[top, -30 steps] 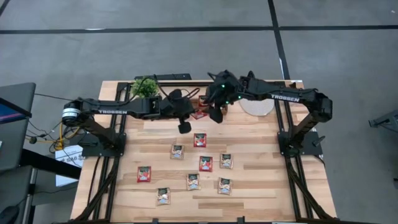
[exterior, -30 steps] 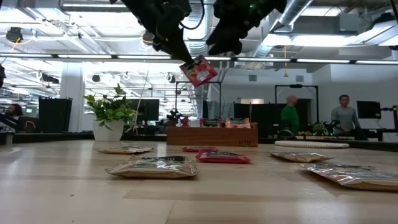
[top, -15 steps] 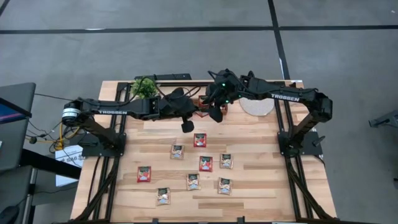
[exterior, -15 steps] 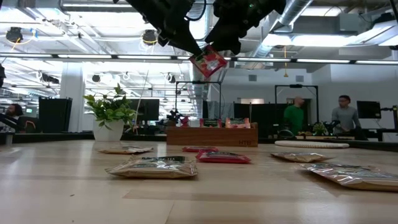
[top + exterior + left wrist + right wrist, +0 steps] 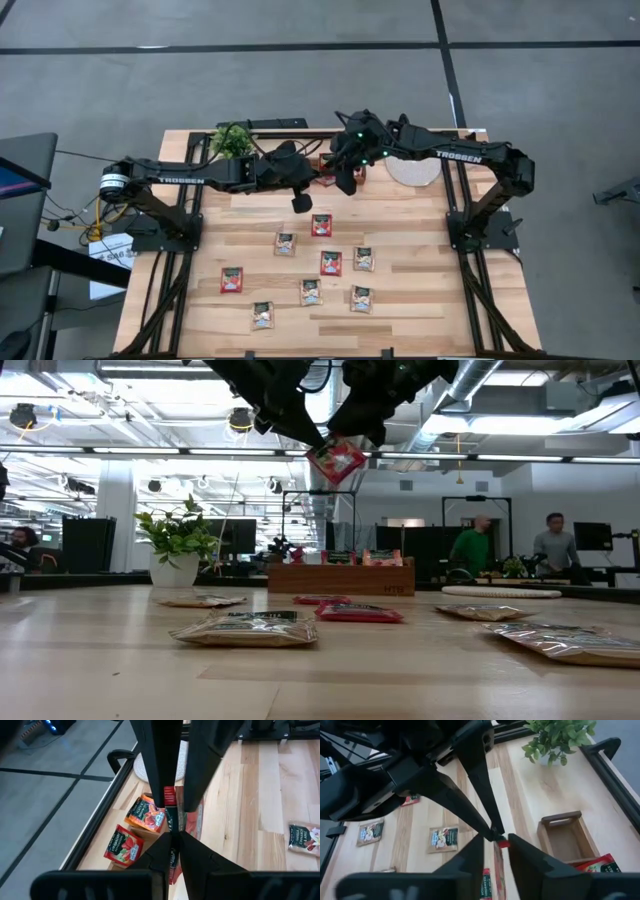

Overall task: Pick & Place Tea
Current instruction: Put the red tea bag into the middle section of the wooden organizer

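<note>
Both hands meet high above the far middle of the table point(image 5: 420, 300) with one red tea sachet point(image 5: 336, 460) between them. Left hand point(image 5: 318, 442), reaching in from its side, has its fingers pressed together on an edge of that sachet, pinching it in the air; right hand point(image 5: 350, 438) comes at the same packet from the other side, its fingers point(image 5: 530, 857) flanking the sachet's opposite edge with a narrow gap showing, and whether they already press on it cannot be told. Nearest the front edge of the table, loose sachets lie flat on the bare wood: a pale one point(image 5: 262, 315), two more pale ones point(image 5: 311, 291) point(image 5: 361, 298) just behind it, and a red one point(image 5: 232, 279) off toward the left arm's side. Farther in lie a red sachet point(image 5: 331, 262) with a pale one point(image 5: 364, 258) just beside it, then a pale one point(image 5: 286, 243) and another red one point(image 5: 321, 224) near the arms. Beneath the hands at the far edge stands a wooden tray point(image 5: 340, 576) with red and orange packets in it. A potted plant point(image 5: 233, 140) stands beside the tray and a round pale disc point(image 5: 415, 168) lies on its other side. Beyond the table, two people point(image 5: 466, 545) stand in the room.
</note>
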